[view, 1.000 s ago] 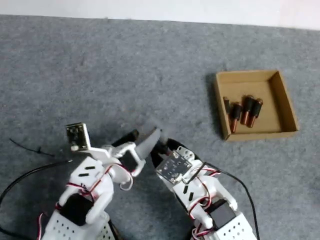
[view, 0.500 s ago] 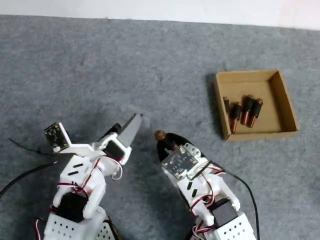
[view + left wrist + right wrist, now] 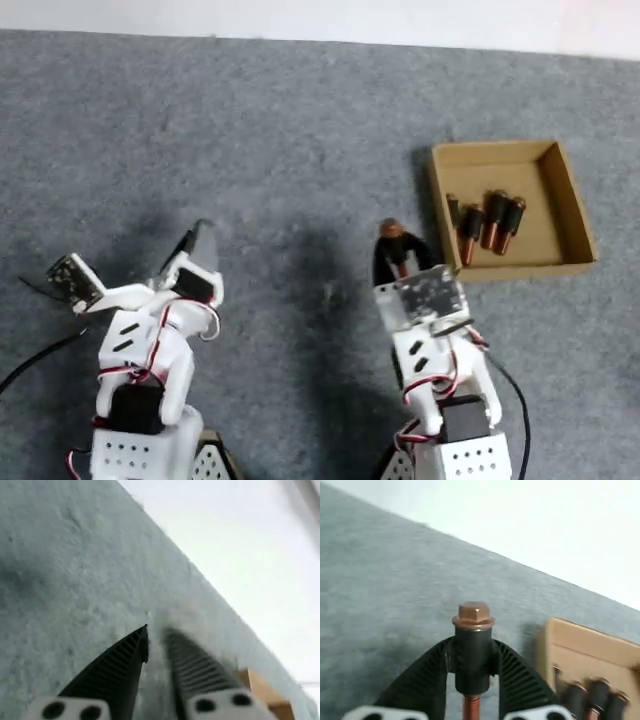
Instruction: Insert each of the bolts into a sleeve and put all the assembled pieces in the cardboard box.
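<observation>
R arm: right gripper point(image 3: 394, 262) is clenched on a black sleeve point(image 3: 470, 662) w/ a copper bolt point(image 3: 473, 614) pushed through it. The hex head sticks out past the fingertips. A bit of bare shank shows at the sleeve's other end, toward the wrist. In the high view the head points away from the arm's base. The piece is held over the grey carpet point(image 3: 300, 130), near the cardboard box point(image 3: 565, 195) but outside it, just off its near left corner.

The box sits on the carpet at the right of the high view, top open. Several assembled pieces point(image 3: 490, 225) lie side by side on its floor, closer to its left wall. Their dark sleeves are toward the far side and their copper ends toward the arms.

L arm: left gripper point(image 3: 156, 640) has its fingers a narrow slit apart w/ nothing between them; carpet shows thru the gap. It hangs over the carpet at the left, tips pointing away from its base. It is well apart from the box and from the right gripper.
</observation>
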{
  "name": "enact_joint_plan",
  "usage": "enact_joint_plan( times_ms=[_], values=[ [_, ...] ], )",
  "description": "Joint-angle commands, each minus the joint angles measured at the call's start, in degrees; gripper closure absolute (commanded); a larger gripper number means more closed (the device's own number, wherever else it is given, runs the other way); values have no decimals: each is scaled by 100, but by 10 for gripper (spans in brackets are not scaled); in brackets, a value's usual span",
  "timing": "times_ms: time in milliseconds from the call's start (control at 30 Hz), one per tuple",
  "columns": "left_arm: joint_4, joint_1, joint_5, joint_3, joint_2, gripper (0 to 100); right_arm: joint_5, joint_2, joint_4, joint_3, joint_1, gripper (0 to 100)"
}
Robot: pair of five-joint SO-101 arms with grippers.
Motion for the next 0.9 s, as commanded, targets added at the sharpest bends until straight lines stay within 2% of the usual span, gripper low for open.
enact_joint_plan(
  times_ms=[0,100,300,500,600,733,867],
  values=[
    [-976,-435,0,347,-57,989,-79,-127,-233,673,549,994],
    [-1248,-549,-62,497,-57,994,-281,-127,-409,673,954,994],
    [-1231,-532,-387,532,-57,994,-352,-110,-1279,646,1833,994],
    [-1231,-532,-387,532,-57,994,62,382,-1288,75,2070,993],
    [-1231,-532,-387,541,-57,994,149,1657,-1508,-708,2105,993],
    [-1231,-505,-396,541,-48,994,132,4365,-1657,-2510,2413,993],
    [-1231,-505,-396,541,-48,994,123,7029,-1042,-4716,2923,993]
  ],
)
